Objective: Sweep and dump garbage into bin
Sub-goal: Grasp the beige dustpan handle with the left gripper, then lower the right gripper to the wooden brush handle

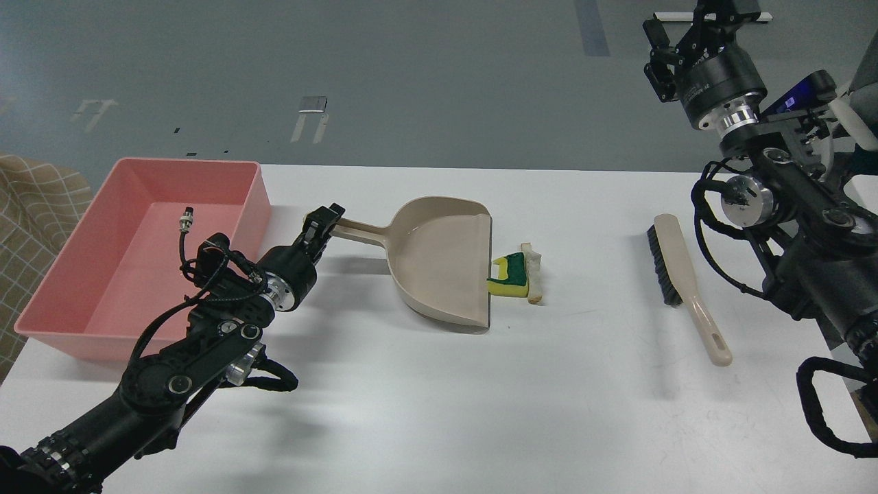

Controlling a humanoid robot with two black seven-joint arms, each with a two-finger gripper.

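The yellow sponge piece with a green layer (509, 278) and the white bread slice with brown crust (534, 273) lie together on the white table, touching the open lip of the beige dustpan (439, 257). My left gripper (322, 224) is shut on the end of the dustpan's long handle, which is raised slightly. The pink bin (255, 199) stands at the far left, beside my left arm. My right gripper (706, 20) is high at the top right, far from everything, partly cut off by the frame edge; its fingers cannot be told apart.
A beige hand brush with black bristles (679, 274) lies on the table at the right, below my right arm. A small metal connector on a cable (185, 221) sticks up from my left arm over the bin. A checked cloth (34, 199) is at the far left.
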